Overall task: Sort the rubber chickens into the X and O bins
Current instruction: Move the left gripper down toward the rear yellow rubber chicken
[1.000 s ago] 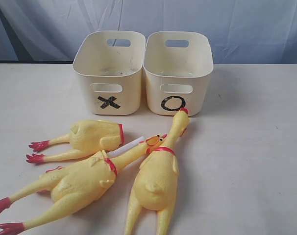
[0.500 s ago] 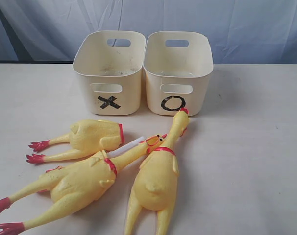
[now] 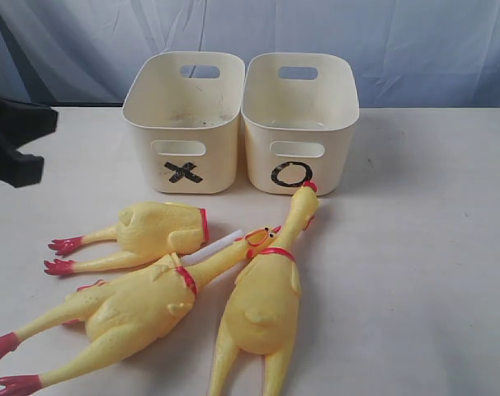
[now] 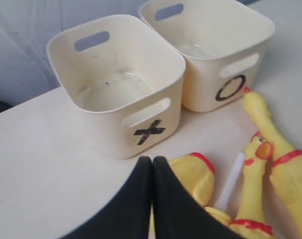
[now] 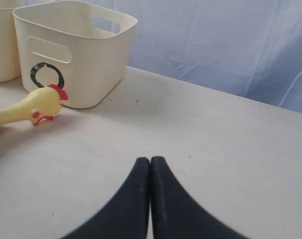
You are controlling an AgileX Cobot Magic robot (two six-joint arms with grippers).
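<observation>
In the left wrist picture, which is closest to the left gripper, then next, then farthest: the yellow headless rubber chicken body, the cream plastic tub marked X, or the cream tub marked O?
From the left gripper:
1. Yellow headless rubber chicken body, just past the fingertips.
2. Cream plastic tub marked X, beyond it.
3. Cream plastic tub marked O, past the X tub.

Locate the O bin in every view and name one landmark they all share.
Exterior view: the O bin stands at upper centre, right of the X bin.
Left wrist view: the O bin is beside and beyond the X bin, its far rim out of frame.
Right wrist view: the O bin shows its O mark; the X bin is a sliver beside it.
Shared landmark: the red-combed chicken head by the O mark.
</observation>
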